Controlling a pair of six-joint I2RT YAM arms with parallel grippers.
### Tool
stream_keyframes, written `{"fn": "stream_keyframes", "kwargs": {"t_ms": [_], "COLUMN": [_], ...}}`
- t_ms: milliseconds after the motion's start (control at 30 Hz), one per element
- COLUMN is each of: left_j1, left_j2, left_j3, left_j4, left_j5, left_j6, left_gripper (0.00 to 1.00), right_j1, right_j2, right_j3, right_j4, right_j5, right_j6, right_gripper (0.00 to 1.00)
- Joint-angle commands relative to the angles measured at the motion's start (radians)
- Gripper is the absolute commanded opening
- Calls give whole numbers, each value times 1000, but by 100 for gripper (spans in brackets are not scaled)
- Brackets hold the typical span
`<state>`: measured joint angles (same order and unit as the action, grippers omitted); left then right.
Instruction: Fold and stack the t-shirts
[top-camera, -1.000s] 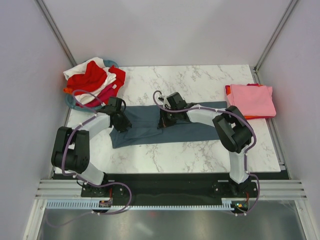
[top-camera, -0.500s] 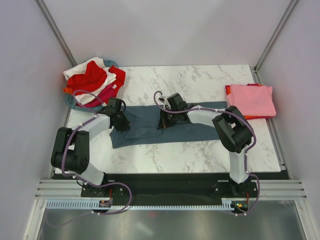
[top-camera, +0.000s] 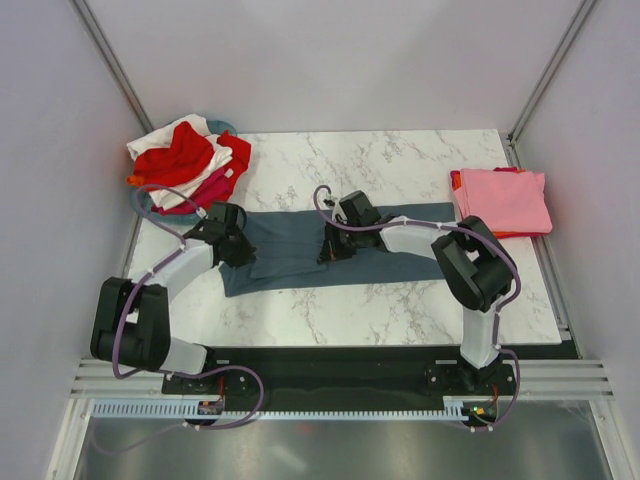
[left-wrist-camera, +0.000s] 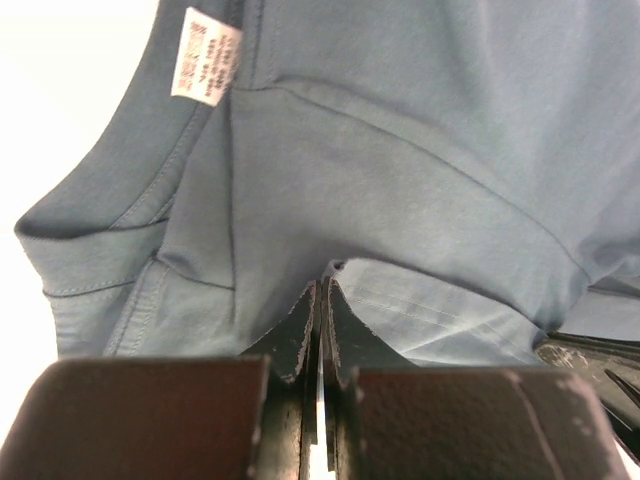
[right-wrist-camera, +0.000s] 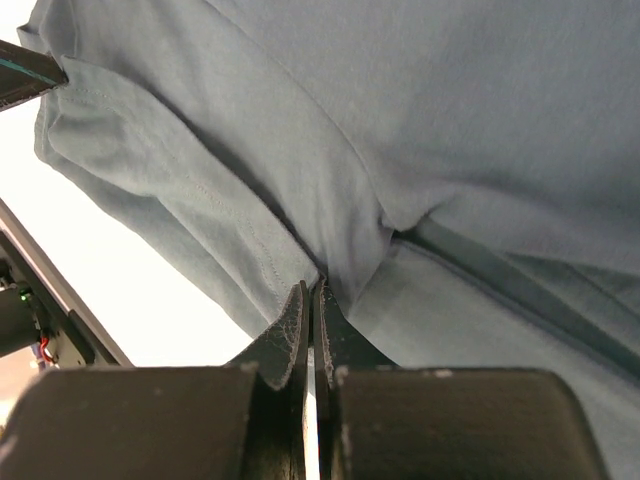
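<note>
The blue-grey t-shirt (top-camera: 300, 255) lies stretched across the middle of the desk (top-camera: 400, 160), a long band running left to right. Both arms are down on it. The left claw (top-camera: 238, 248) sits at the cloth's left end. From the left wrist view that claw (left-wrist-camera: 322, 290) has its jaws pressed together, with a small peak of blue-grey fabric pinched right at the tips. A white label (left-wrist-camera: 205, 55) shows at the upper left of that view, by the neckline.

The right claw (top-camera: 335, 245) is planted near the centre of the frame, on the middle of the same shirt. Close up, this claw (right-wrist-camera: 308, 290) is also squeezed tight, nipping a folded hem edge between its tips.

Over at the right edge, a folded pink t-shirt (top-camera: 505, 198) rests on an orange-red t-shirt (top-camera: 458, 180). In the upper left, a loose heap of t-shirts (top-camera: 185, 160) in red, white and magenta spills over a teal basket (top-camera: 146, 206).
</note>
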<state>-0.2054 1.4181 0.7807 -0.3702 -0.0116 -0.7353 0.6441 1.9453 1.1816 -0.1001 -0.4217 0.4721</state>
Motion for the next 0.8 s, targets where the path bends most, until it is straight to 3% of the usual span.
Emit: {"fn": "stream_keyframes", "kwargs": {"t_ms": [0,333,533,767], "left_j1": [1,15,17,17], "left_j2": [-37,-85,-114,-143], "left_j3": [-12,-44,-54,-84], "left_j4": [-19,-39,-41,-42], "left_j5": [-31,-44,-25,-4], "left_j6": [14,14,14,20], "left_gripper": [2,2,2,2], "right_j1": [0,2,2,6], "right_j2": [-49,-66,-82,-108], "right_j3": [-17,-56,-109,-172], "right_j4": [39,46,88,155], "right_j5": [-23,-45,-68,-111], "right_j6": [23,57,65,91], "right_gripper": [0,0,10,6]}}
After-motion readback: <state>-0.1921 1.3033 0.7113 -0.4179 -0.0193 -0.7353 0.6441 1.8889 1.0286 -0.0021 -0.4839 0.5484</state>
